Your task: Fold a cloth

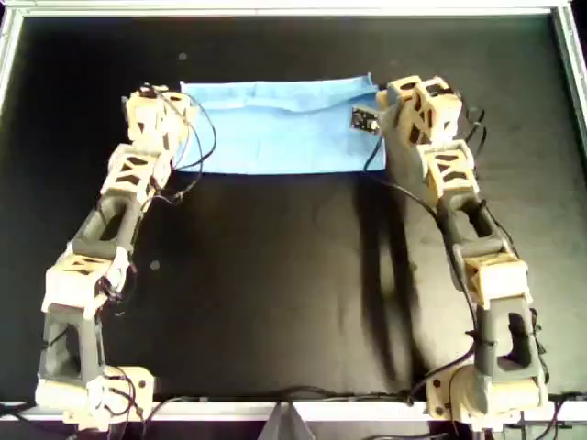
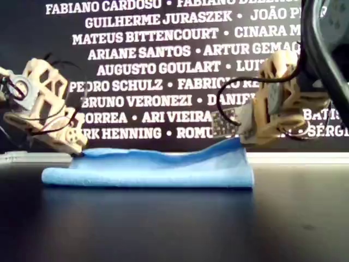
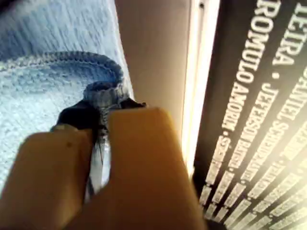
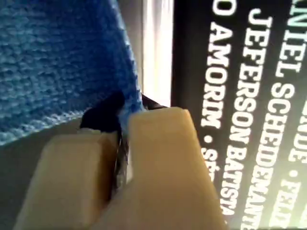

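**Evenly does it: both claws carry the cloth's top layer to its far edge**

Now the cloth (image 1: 275, 128) lies at the far side of the black table (image 1: 275, 293), already doubled into a wide band. Its fold runs along the near edge and the upper layer is held up at both far corners. The left gripper (image 3: 101, 143) is clamped on a hemmed corner at the overhead view's left. The right gripper (image 4: 121, 148) is likewise pinched on blue fabric at the overhead view's right.

The step in hand looks like laying that upper layer down. To do it well, the two arms should likely lower together and keep the span between them taut, so the hems meet squarely before either claw lets go.

The exterior view shows what the overhead view cannot: the right-hand corner rides higher than the left one, and the layer sags between them. The overhead view alone shows the band's outline. Only the wrist views confirm fabric between the jaws.
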You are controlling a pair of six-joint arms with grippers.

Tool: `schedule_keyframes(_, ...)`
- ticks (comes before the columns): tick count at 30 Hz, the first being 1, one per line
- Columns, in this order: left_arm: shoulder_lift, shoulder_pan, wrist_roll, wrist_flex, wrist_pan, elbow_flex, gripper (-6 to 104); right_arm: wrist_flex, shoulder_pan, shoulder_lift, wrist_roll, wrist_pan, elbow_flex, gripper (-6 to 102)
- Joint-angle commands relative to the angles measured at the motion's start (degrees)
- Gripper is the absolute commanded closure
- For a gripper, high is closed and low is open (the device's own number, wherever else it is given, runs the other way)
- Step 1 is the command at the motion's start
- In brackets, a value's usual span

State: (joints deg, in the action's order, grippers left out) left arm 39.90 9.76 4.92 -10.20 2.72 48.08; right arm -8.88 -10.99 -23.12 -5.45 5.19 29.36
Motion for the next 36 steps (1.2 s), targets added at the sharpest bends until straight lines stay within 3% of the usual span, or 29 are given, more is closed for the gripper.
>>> schedule_keyframes(1,1.6,-1.4,0.3,1.6,-0.4,-4.8,99,2.5,-0.5,-0.7,0.09,-0.1,-6.0,95)
schedule_keyframes(8,1.0,-1.5,0.4,1.6,0.7,-4.8,93,2.5,-0.5,2.1,0.0,-0.2,-8.4,91)
schedule_keyframes(12,1.1,-1.5,0.4,1.6,0.4,-4.8,75,2.5,-0.1,2.3,-0.62,-0.2,-8.4,73)
schedule_keyframes(15,1.1,-1.3,0.4,1.6,-0.3,-4.8,61,2.5,0.0,2.2,0.18,-0.2,-8.4,57)
schedule_keyframes(20,1.1,-1.5,0.4,1.7,-0.3,-5.2,50,2.5,-0.1,1.0,0.18,-0.2,-8.4,42)
schedule_keyframes(30,8.5,-1.6,0.4,-0.5,-0.4,-4.2,49,1.2,1.8,-7.8,0.26,0.9,-6.7,40)
schedule_keyframes(36,35.6,-0.7,-0.5,-15.7,-0.4,8.6,49,-13.9,3.3,-30.3,0.26,0.9,3.0,40)
